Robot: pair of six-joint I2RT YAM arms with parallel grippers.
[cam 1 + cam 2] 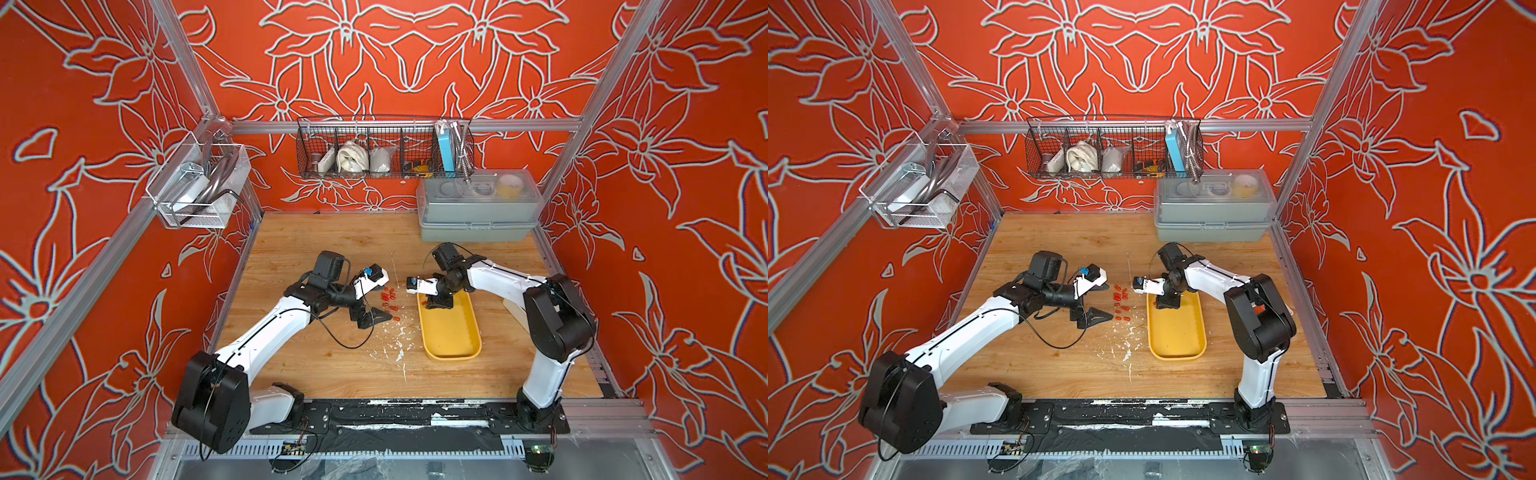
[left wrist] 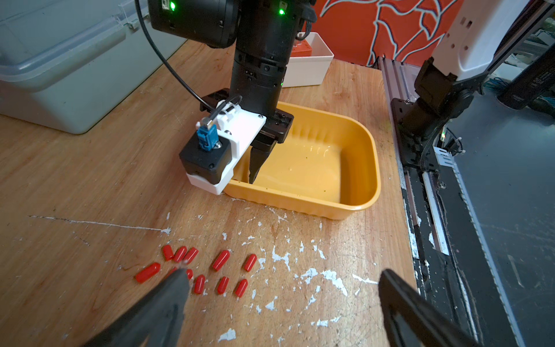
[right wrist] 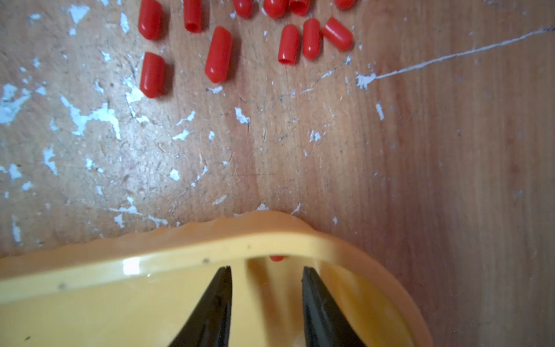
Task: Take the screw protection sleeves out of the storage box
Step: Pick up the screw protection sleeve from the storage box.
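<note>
High stereo pair, close wrist views

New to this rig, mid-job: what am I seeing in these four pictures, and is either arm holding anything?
Two robot arms stand at a wooden table. Both top views come from one overhead camera pair; the wrist views look along each arm's jaws. The yellow storage box lies by the right arm. Ten or so red screw protection sleeves lie on the table beside it, near the left arm's open jaws. One more sleeve seems tucked under the box's rim, just ahead of the right jaws, which stand open inside the box. Neither arm holds anything. A grey lidded box sits at the back.
</note>
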